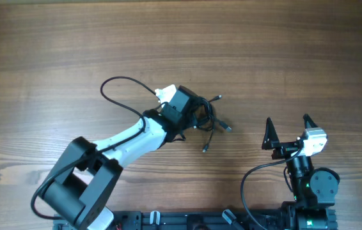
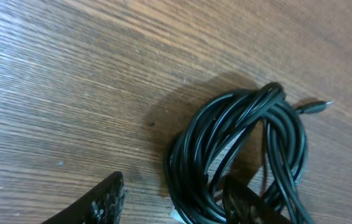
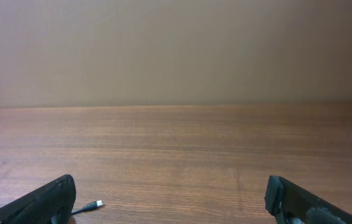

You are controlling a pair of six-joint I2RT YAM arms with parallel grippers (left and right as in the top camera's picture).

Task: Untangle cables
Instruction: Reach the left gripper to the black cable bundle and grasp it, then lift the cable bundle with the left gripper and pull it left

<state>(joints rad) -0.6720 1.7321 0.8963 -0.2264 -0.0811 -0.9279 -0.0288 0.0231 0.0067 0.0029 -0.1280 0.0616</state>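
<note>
The cables (image 1: 212,119) lie as one knotted black clump at the middle of the wooden table (image 1: 264,51), with silvery plug ends sticking out to the right. My left gripper (image 1: 198,117) is down on the clump's left side. In the left wrist view its jaws stand apart around one side of the coiled cables (image 2: 238,130). One finger (image 2: 244,199) is inside the loop. The other finger (image 2: 107,199) is on bare wood, clear of the cords. My right gripper (image 1: 288,121) is wide open near the front right, with nothing between its fingers.
A thicker black wire (image 1: 120,89) of the left arm loops over the table behind it. One loose plug end (image 3: 95,205) lies beside my right gripper's (image 3: 170,186) left finger. Bare wood stretches ahead of it to a plain wall (image 3: 176,50).
</note>
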